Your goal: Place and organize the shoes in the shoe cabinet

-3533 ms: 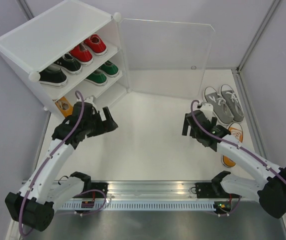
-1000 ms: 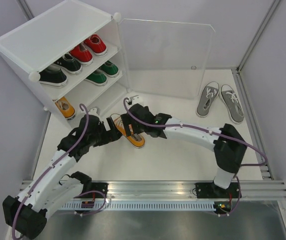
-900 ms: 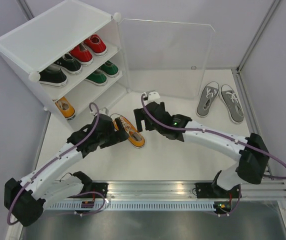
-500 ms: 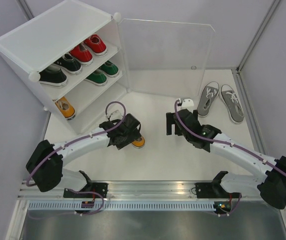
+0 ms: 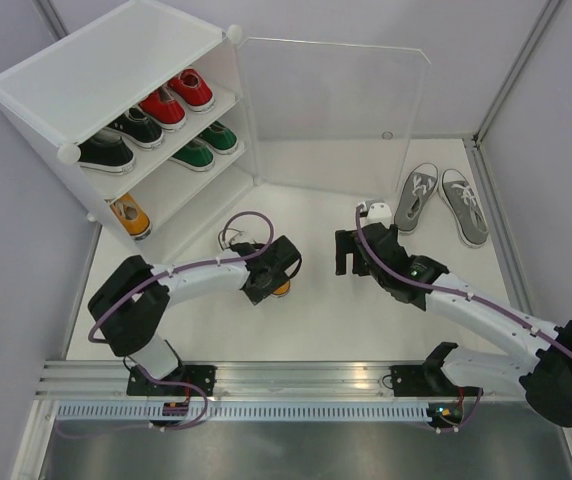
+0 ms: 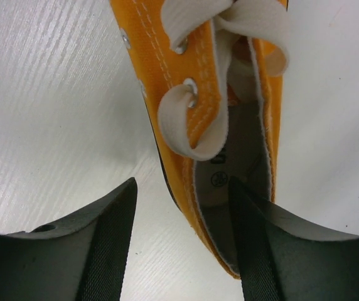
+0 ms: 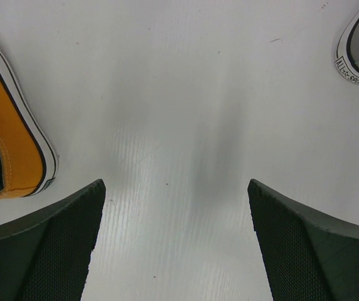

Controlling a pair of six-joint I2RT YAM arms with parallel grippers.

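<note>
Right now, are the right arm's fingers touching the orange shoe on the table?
Apart. The top view shows a stretch of bare table between the right arm's fingers and the orange shoe.

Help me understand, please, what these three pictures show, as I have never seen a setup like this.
These are two robot arms bolted to a white table. The wide picture comes from a fixed camera above and behind them. The two close-ups come from cameras on the wrists, each looking past its own dark fingers. The left tool is down over an orange shoe on the table. It is open, and its fingers seem to straddle one side wall without clamping it. The right tool is open and holds nothing. A grey pair lies at the far right. The shoe cabinet at the far left, door open, holds a red pair, a black pair, a green pair and one orange sneaker.
</note>
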